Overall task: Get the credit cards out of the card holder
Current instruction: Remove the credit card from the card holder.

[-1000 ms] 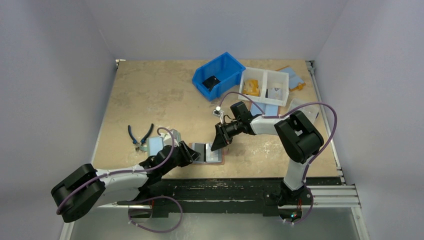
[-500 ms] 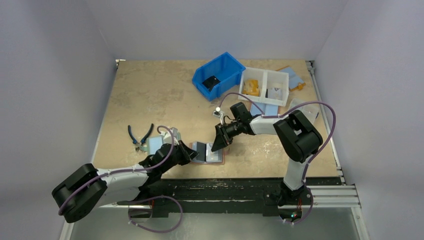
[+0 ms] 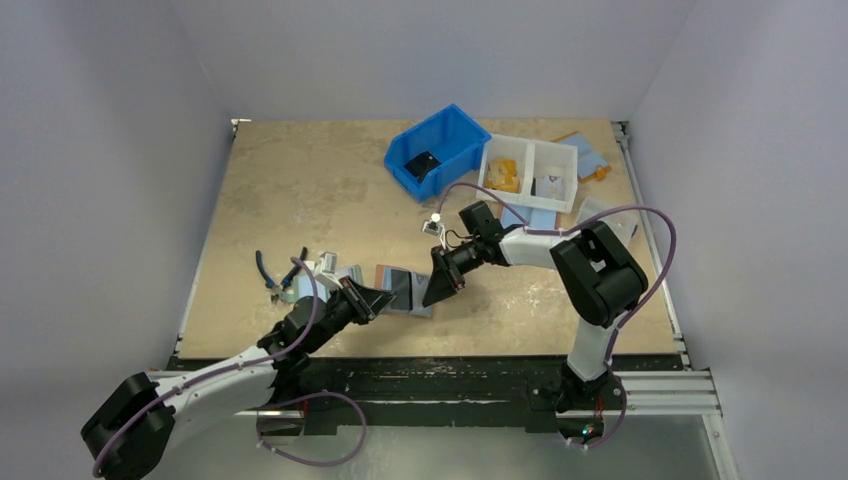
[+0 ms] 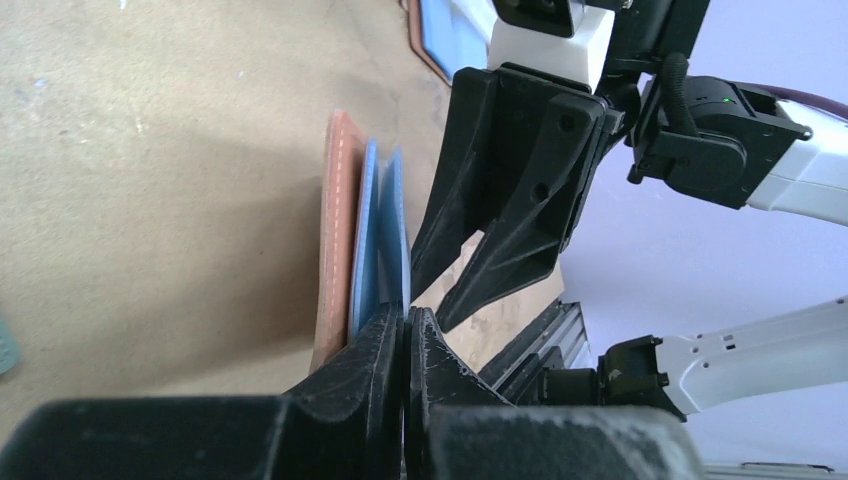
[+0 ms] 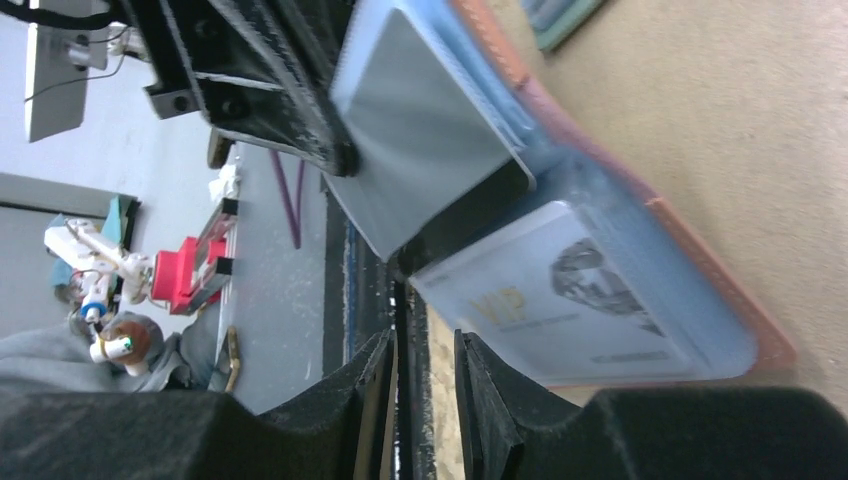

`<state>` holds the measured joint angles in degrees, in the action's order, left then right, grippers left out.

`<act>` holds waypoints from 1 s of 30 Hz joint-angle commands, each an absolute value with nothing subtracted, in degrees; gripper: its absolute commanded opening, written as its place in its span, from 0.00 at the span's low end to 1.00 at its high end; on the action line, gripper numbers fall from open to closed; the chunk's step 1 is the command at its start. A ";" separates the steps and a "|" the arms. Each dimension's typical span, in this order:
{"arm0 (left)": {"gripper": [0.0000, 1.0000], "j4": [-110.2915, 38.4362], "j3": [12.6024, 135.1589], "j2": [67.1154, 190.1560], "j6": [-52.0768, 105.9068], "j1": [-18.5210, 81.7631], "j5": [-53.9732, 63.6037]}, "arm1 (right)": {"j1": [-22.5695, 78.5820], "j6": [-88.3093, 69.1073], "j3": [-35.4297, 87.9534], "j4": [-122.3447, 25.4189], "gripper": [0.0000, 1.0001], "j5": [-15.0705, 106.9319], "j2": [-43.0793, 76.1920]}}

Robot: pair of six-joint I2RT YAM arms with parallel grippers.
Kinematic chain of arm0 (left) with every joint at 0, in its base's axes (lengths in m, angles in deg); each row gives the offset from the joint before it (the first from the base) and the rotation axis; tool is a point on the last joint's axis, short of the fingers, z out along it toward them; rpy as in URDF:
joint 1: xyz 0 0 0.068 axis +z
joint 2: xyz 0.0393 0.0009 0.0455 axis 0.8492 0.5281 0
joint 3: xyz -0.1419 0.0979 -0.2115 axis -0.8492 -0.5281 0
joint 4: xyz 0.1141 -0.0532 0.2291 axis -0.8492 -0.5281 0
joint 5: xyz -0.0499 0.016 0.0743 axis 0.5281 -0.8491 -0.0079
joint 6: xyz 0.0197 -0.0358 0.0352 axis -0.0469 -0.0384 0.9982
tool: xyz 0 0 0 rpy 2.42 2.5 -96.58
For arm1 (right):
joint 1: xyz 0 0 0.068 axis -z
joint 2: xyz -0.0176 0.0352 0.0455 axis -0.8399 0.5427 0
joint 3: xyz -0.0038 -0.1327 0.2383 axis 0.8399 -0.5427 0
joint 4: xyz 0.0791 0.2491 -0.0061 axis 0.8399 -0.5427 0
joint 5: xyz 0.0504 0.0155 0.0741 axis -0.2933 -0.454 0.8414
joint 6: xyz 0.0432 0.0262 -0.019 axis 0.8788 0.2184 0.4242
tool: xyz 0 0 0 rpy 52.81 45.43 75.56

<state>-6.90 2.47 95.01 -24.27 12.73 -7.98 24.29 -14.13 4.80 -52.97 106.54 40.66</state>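
Left gripper (image 4: pixel 405 325) clamped on holder (image 4: pixel 330 220) flap; right gripper (image 5: pixel 425 345) jaws apart, empty, at card (image 5: pixel 560 300) edge. Hold flap up, nip card's near edge, draw straight out.

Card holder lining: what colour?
Light blue, inside the salmon-brown card holder; shows best in the right wrist view.

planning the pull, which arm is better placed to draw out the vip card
Probably right. On the right arm the jaws stand slightly apart beside the VIP card; on the left arm they are shut on the card holder, steadying it.
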 commanded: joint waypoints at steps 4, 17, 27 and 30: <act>0.00 7.54 0.91 101.34 -23.71 13.12 -3.71 | 24.73 -15.62 6.95 -52.82 0.39 113.49 36.19; 0.00 10.55 0.18 99.41 -24.81 13.14 -2.54 | 25.51 -9.06 5.09 -46.94 0.47 112.34 35.77; 0.00 19.93 -0.21 105.49 -26.61 13.14 -0.51 | 25.85 -4.22 4.10 -41.84 0.47 116.52 35.01; 0.00 22.32 -0.14 107.22 -27.12 13.14 -0.13 | 26.03 -1.93 3.44 -39.57 0.46 117.10 35.18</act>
